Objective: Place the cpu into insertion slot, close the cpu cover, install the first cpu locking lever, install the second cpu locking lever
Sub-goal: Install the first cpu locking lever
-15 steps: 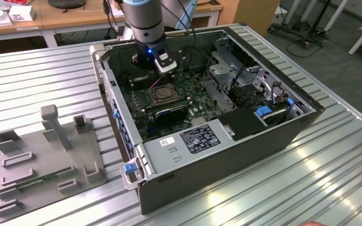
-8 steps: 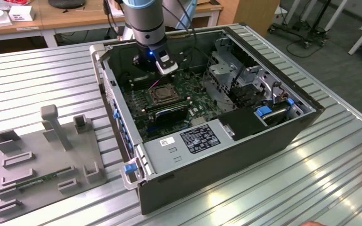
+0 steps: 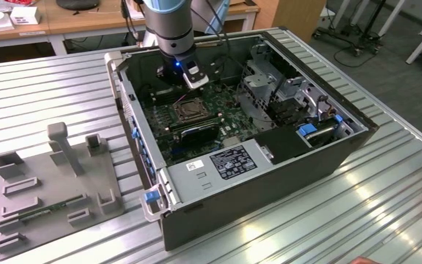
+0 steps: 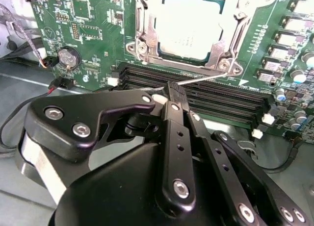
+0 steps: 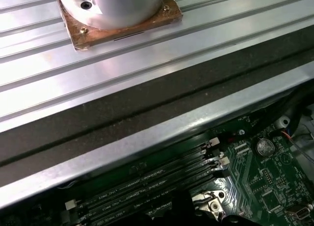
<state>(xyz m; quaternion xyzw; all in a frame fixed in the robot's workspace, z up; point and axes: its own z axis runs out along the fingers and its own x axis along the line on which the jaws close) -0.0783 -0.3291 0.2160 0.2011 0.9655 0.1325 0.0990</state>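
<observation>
On the exterior view's left, a grey fixture tray [image 3: 57,190] lies on the ribbed metal surface [image 3: 42,93]. To its right stands the open computer case [image 3: 284,181], with the arm [image 3: 168,22] reaching down into it. The claw [image 3: 187,87] hangs close over the insertion slot [image 3: 189,110].

In the second wrist view a coin battery [image 4: 68,58] sits on the green motherboard [image 4: 93,35]. The claw [image 4: 175,91] is clenched over the black memory slots [image 4: 221,101]. A thin silvery locking lever [image 4: 206,78] runs from its tips to the socket's corner; whether it is pinched I cannot tell. The cpu [image 4: 189,27] lies seated beyond the memory slots, apart from the claw, with the cpu cover [image 4: 143,21] down around its edges.
</observation>
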